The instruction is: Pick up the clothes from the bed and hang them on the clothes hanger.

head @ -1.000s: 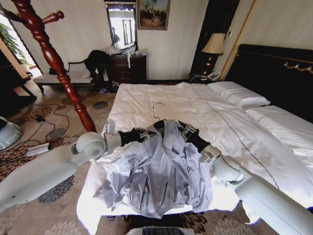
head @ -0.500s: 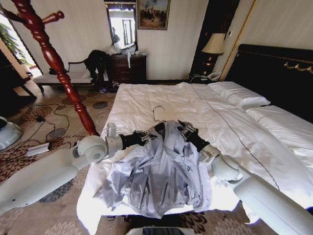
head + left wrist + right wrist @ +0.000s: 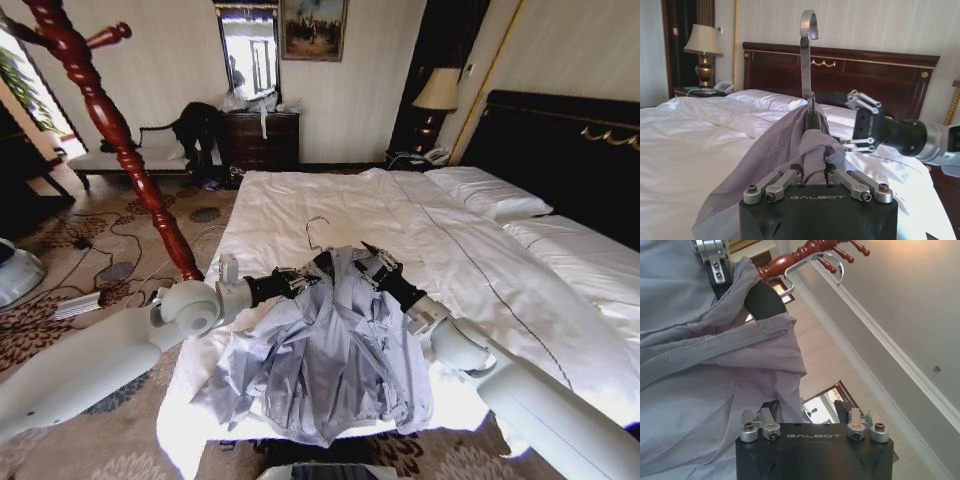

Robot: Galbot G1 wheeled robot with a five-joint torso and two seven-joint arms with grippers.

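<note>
The thin light grey jacket (image 3: 325,355) is already on a hanger with a shiny metal hook (image 3: 316,228), and it hangs down over the near end of the wide white bed (image 3: 300,205), its lower part spread on the sheet. Only the left arm holds it up by the shoulder now. The left gripper (image 3: 300,280) is pinched tight on the jacket's left shoulder; in the left wrist view the grey cloth bunches up between its fingers (image 3: 785,179). The right gripper (image 3: 378,268) sits at the other shoulder, right against the cloth, but it is opening, not squeezing. The hanger runs sideways from one gripper to the other, and the hook sticks up in the middle between them. The place to hang it looks like the tall dark red wooden coat stand (image 3: 115,130). It stands on the floor off to the robot's left, well apart from the jacket and reaching much higher than the hook. So the left arm is the nearer one to it. I think the whole jacket must be lifted and carried left, with the hook kept pointing up, so it can catch on one of the pegs (image 3: 845,247) at the top.
</note>
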